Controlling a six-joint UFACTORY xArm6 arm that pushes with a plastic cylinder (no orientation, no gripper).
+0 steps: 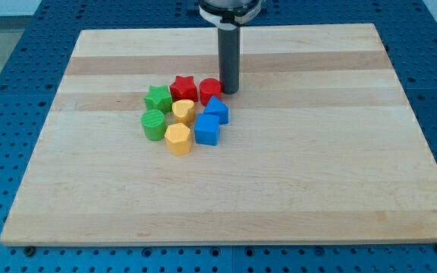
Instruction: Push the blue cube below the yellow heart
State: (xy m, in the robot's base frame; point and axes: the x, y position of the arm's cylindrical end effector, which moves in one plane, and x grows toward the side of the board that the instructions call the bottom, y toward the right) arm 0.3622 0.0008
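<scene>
Pale wooden board (294, 174) with lengthwise grain on a blue perforated table (6, 45), bearing eight glossy moulded blocks in one tight cluster: green star (157, 98), red star (183, 88), red cylinder (209, 90), yellow heart (183, 111), green cylinder (154, 124), yellow hexagon block (177, 139), a blue angular block (217, 109) and the blue cube (207, 130). The blue cube sits at the cluster's lower right, just right of the yellow hexagon block and diagonally below-right of the yellow heart, one flat face turned toward the view's bottom, no long axis evident. The dark rod stands upright from the view's top, my tip (228, 91) down on the board touching the red cylinder's right side; it carries no jaws to open or close.

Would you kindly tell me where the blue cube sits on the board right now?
The blue cube sits left of the view's centre, at the cluster's lower right, just right of the yellow hexagonal block and directly below the other blue block.
</scene>
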